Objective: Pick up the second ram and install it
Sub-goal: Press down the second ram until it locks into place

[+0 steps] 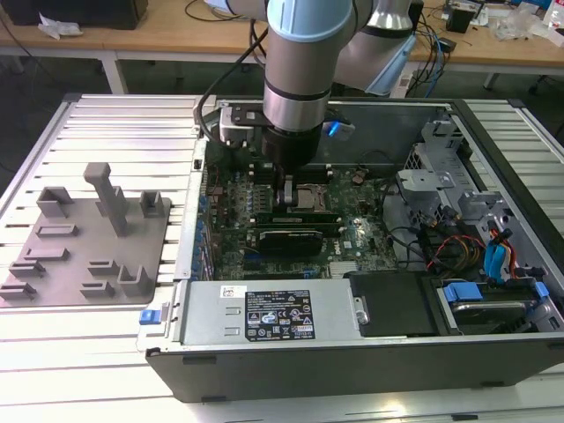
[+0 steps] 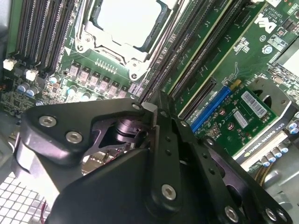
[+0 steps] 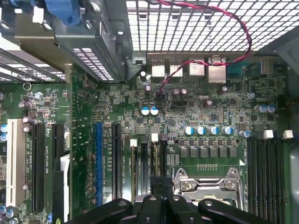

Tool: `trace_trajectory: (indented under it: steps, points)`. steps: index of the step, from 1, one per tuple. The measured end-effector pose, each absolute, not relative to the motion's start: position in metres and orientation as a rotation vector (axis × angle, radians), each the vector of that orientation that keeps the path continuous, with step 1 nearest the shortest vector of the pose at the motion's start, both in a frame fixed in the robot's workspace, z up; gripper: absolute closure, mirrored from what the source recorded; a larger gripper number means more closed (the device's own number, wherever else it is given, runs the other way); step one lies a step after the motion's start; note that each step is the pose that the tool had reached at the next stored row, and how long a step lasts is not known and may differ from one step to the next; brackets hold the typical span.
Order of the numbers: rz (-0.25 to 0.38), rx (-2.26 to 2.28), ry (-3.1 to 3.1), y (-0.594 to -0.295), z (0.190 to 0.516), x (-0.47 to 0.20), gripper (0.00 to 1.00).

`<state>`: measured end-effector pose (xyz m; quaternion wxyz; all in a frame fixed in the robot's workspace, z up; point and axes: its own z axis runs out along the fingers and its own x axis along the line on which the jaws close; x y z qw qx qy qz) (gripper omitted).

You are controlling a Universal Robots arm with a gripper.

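Gripper is low over the motherboard beside the processor socket, at the memory slots. Fingers appear together; whether they clamp the second ram cannot be told

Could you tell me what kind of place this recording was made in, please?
Probably an electronics or robotics lab: an open computer case lies on a slatted metal table, a robot arm reaches onto its motherboard, and cluttered workbenches stand behind.

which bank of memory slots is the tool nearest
The bank between the blue slot and the processor socket: the tool hangs over it. The other bank lies past the socket.
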<state>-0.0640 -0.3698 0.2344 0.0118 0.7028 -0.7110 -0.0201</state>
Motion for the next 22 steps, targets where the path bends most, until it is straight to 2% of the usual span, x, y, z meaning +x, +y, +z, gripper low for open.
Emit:
trace_trajectory:
  steps: [18, 22]
  points:
    - [-0.063, 2.192, -2.217, -0.370, 0.229, -0.064, 0.92]
    - [-0.059, 2.190, -2.216, -0.370, 0.247, -0.064, 0.92]
